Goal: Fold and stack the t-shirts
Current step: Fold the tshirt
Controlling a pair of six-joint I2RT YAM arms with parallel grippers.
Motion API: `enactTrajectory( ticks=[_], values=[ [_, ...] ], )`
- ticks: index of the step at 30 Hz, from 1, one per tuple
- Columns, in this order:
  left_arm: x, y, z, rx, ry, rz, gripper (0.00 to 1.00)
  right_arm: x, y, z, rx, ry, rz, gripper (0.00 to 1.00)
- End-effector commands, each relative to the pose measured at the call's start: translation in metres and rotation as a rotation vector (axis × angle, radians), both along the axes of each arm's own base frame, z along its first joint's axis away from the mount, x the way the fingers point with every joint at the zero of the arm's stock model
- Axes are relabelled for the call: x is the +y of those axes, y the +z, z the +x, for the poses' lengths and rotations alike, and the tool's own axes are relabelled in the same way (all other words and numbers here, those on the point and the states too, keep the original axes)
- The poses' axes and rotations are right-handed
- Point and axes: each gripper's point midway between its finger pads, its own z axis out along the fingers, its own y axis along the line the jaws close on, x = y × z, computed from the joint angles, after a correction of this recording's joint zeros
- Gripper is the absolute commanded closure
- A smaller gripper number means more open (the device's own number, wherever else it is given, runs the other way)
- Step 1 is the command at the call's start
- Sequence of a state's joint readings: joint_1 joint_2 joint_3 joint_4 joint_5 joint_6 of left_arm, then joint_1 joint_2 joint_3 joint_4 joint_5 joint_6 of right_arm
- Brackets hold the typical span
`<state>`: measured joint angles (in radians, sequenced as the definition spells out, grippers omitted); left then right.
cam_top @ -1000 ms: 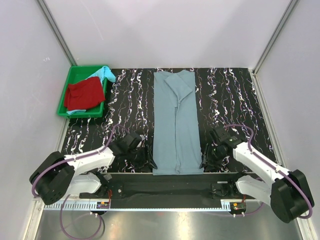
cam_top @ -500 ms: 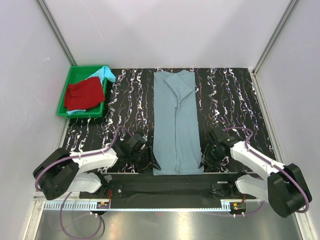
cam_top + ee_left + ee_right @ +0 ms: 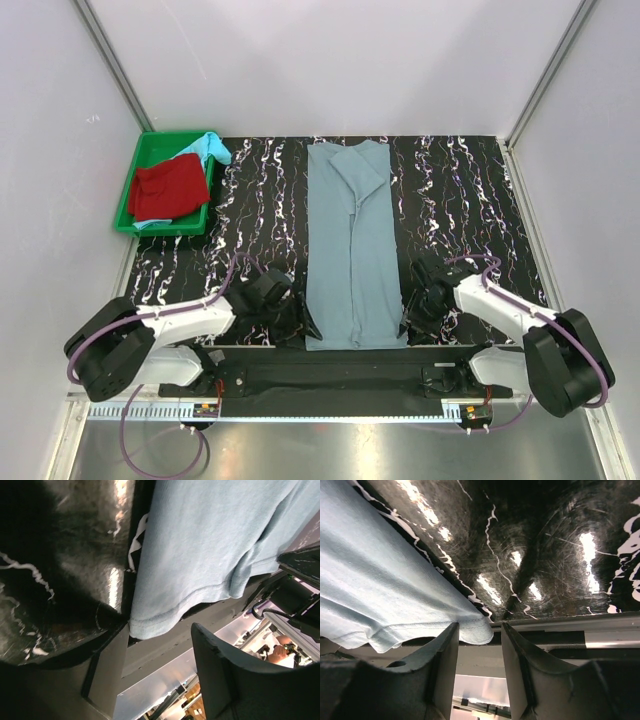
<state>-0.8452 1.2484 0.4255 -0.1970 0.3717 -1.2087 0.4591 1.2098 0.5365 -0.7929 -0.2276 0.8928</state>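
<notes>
The black marbled surface [image 3: 450,190] carried the grey-blue t-shirt [image 3: 352,250], folded lengthwise. The left jaws and the right jaws stood open and empty, one pair at each near hem corner. If you closed short of the hem, a corner could slip and skew the fold.

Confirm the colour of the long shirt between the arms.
The shirt is dusty grey-blue, clearest from top external.

High rear view down onto table [image 3: 450,200]; wrist views low and close; all sharing the grey-blue t-shirt [image 3: 355,250]
</notes>
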Motion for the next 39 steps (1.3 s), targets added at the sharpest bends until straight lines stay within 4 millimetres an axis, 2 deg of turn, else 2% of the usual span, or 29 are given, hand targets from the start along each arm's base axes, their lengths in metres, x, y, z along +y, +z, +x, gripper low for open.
enactTrajectory(
  ticks=[1, 5, 9, 14, 19, 23, 27, 33, 36, 39],
  values=[
    [0.021, -0.012, -0.005, -0.004, 0.014, 0.119, 0.39, 0.003, 0.007, 0.008, -0.009, -0.022, 0.000, 0.54],
    [0.024, -0.015, -0.006, 0.007, 0.010, 0.141, 0.39, 0.003, 0.007, 0.010, -0.009, -0.024, -0.007, 0.56],
    [0.027, -0.021, -0.010, 0.028, -0.001, 0.167, 0.40, 0.004, 0.007, 0.011, -0.012, -0.027, -0.005, 0.64],
    [0.022, -0.021, -0.001, 0.002, -0.011, 0.180, 0.41, 0.005, 0.007, 0.013, -0.020, -0.035, -0.001, 0.66],
    [0.012, -0.008, 0.008, -0.048, -0.022, 0.137, 0.42, 0.006, 0.008, 0.012, -0.020, -0.032, 0.007, 0.65],
    [0.008, 0.012, 0.009, -0.076, 0.018, 0.069, 0.43, 0.007, 0.008, 0.011, -0.017, -0.031, 0.012, 0.64],
    [0.009, 0.015, 0.013, -0.092, 0.056, 0.062, 0.38, 0.007, 0.008, 0.010, -0.019, -0.033, 0.014, 0.64],
    [0.003, 0.002, 0.021, -0.081, 0.024, 0.114, 0.41, 0.007, 0.009, 0.011, -0.024, -0.033, 0.018, 0.65],
    [0.009, -0.012, 0.021, -0.064, 0.033, 0.165, 0.44, 0.008, 0.009, 0.011, -0.022, -0.032, 0.021, 0.65],
    [0.008, -0.015, 0.019, -0.058, 0.026, 0.167, 0.48, 0.007, 0.008, 0.010, -0.017, -0.032, 0.018, 0.65]
  ],
)
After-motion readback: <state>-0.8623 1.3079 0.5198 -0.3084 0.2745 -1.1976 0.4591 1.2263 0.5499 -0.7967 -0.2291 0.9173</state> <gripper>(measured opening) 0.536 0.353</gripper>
